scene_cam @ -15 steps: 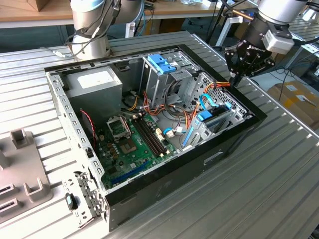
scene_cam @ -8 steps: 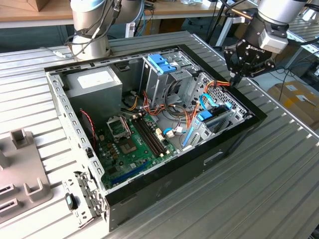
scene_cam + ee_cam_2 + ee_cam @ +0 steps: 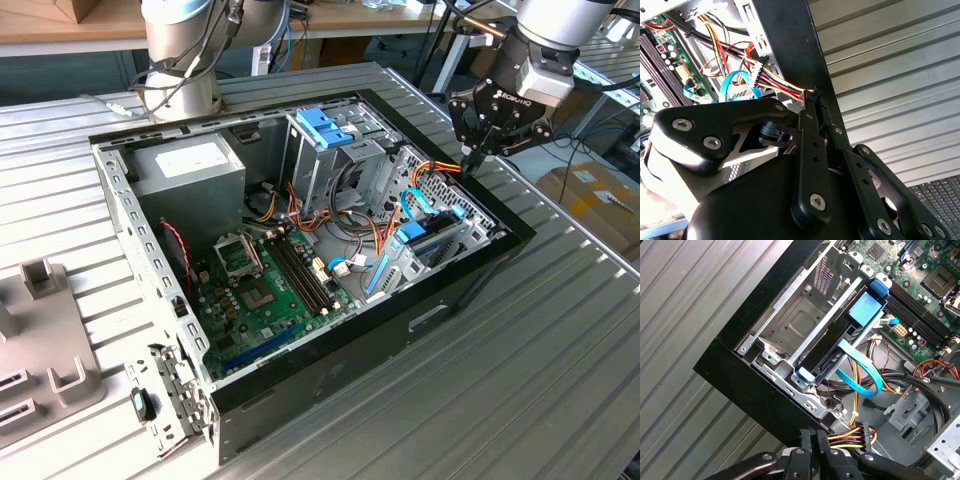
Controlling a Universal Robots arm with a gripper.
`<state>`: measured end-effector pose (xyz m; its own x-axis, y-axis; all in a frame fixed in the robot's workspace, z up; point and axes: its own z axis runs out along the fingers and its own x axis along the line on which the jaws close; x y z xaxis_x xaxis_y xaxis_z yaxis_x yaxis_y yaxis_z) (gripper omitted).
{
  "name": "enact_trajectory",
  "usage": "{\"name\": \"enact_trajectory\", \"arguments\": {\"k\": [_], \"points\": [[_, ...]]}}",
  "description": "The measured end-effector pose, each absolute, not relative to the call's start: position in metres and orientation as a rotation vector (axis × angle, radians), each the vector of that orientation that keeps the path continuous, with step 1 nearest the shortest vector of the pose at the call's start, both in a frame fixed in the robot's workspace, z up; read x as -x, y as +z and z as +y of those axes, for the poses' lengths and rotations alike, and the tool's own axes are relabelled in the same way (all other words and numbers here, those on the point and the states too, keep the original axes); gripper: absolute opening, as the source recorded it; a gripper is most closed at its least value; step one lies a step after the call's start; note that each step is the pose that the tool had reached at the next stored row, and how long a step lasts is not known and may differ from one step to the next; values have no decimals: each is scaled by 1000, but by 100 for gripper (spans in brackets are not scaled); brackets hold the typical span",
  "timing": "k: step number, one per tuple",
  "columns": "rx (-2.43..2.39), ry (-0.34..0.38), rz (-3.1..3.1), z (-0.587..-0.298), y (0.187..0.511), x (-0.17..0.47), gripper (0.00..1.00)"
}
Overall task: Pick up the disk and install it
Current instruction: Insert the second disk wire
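The disk [image 3: 832,347] stands on edge in the metal bay at the front corner of the open computer case [image 3: 330,370], framed by its light-blue carrier, with a blue ribbon cable [image 3: 860,367] looping off it. In the exterior view the disk [image 3: 432,240] shows as a blue-edged slab at the case's right end. My gripper [image 3: 470,158] hovers over the case's far right rim, apart from the disk. Both wrist views show the fingers closed on a bundle of red, yellow and black power wires [image 3: 850,432]. The wires show between the fingertips [image 3: 812,100].
A drive cage with a blue plastic bracket [image 3: 325,125] rises in the middle of the case, next to the power supply [image 3: 190,165] and motherboard [image 3: 265,290]. The case sits on a ribbed metal table [image 3: 540,360]. A grey fixture [image 3: 40,340] lies at the exterior view's left.
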<state>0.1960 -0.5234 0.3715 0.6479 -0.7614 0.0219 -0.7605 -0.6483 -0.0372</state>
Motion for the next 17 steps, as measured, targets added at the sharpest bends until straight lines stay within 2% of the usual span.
{"name": "enact_trajectory", "arguments": {"k": [9, 17], "points": [[2829, -55, 1308, -523, 371, -196, 16], [2694, -59, 1573, -523, 371, -196, 16]]}}
